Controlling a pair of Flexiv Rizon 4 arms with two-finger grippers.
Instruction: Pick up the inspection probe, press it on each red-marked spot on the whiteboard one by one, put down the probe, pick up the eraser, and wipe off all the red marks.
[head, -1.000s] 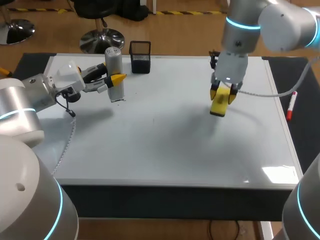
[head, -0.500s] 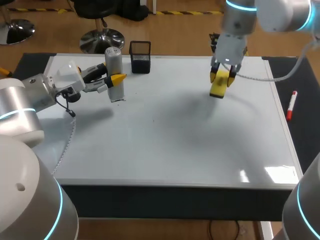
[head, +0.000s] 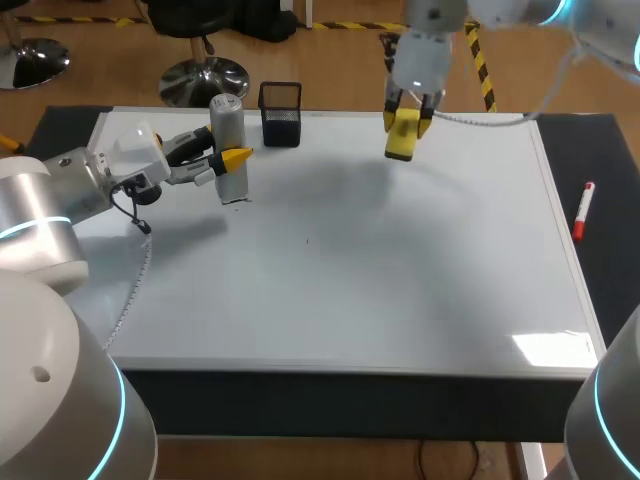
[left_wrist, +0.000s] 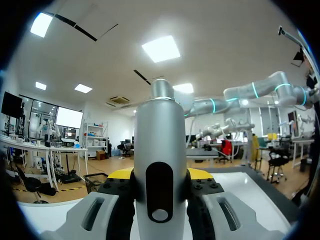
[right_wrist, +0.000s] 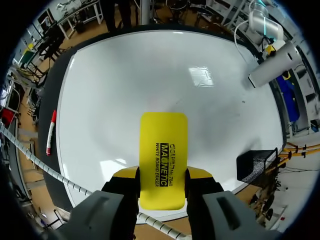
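Wiping stage, to judge by the grasp: yellow eraser (head: 403, 140) clamped flat between the fingers of the right tool (head: 407, 120), held above the far edge of the whiteboard (head: 350, 290), right of the middle. No red mark visible anywhere on the board, only a tiny dark speck near its middle; so wiping probably done or nearly done. Odd against the task: inspection probe (head: 228, 150) not put down, but gripped from both sides by the left tool (head: 222, 162), upright at the far left, foot well above the board. Next, likely: setting the eraser down on a bare spot, letting go only once settled; likewise freeing the probe without tipping it. On the surface besides: black mesh cup (head: 281, 113) at the far edge, just right of the probe; red marker (head: 582, 210) on the dark mat right of the board, well apart from both tools.
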